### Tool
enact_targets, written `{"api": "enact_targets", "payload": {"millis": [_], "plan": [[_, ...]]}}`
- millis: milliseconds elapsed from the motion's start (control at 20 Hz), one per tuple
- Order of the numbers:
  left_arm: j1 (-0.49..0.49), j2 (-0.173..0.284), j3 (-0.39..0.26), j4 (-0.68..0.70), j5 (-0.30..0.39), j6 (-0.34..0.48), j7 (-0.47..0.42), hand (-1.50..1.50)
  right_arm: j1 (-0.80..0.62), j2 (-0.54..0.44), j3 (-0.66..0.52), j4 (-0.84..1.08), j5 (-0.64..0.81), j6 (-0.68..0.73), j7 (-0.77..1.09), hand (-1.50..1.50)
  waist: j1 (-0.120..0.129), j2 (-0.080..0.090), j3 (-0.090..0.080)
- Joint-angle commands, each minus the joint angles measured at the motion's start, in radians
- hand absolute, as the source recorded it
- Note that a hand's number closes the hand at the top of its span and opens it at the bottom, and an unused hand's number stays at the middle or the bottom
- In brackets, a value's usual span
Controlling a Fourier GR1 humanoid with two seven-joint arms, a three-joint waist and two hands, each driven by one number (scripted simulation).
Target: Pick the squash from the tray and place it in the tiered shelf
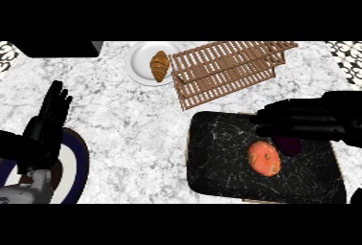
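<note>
Squash point(264, 158), round and orange, lies on the black tray point(219, 162) below the right hand point(311, 122), fingers relaxed.

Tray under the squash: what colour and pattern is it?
The tray is black with fine white marbling, clearest in the head view.

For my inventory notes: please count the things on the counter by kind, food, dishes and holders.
Food: 3, the orange squash, a purple item and a croissant.
Dishes: 2, a white plate and a blue-rimmed plate.
Holders: 2, the black tray and the tiered shelf.
Total: 7.
</note>
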Motion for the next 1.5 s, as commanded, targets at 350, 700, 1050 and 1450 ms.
{"api": "enact_targets", "payload": {"millis": [350, 700, 1050, 1450], "plan": [[-0.014, -0.018, 0.001, -0.051, -0.031, -0.010, 0.052, 0.00, 0.209, 0.049, 0.130, -0.181, 0.570, -0.147, -0.098, -1.50, 0.012, 0.006, 0.000], [0.024, -0.045, 0.023, -0.031, -0.041, -0.026, 0.018, 0.00, 0.273, 0.018, 0.202, -0.130, 0.839, -0.265, -0.139, -1.50, 0.009, 0.005, -0.001], [0.060, -0.101, 0.012, 0.016, -0.091, -0.061, -0.063, 0.00, 0.296, 0.083, 0.188, 0.052, 0.950, -0.376, -0.312, -1.50, 0.010, 0.006, -0.001], [0.038, -0.088, 0.082, -0.060, -0.096, -0.091, 0.030, 0.00, 0.325, 0.122, 0.166, 0.203, 1.075, -0.448, -0.455, -1.50, 0.010, 0.005, -0.001]]}}
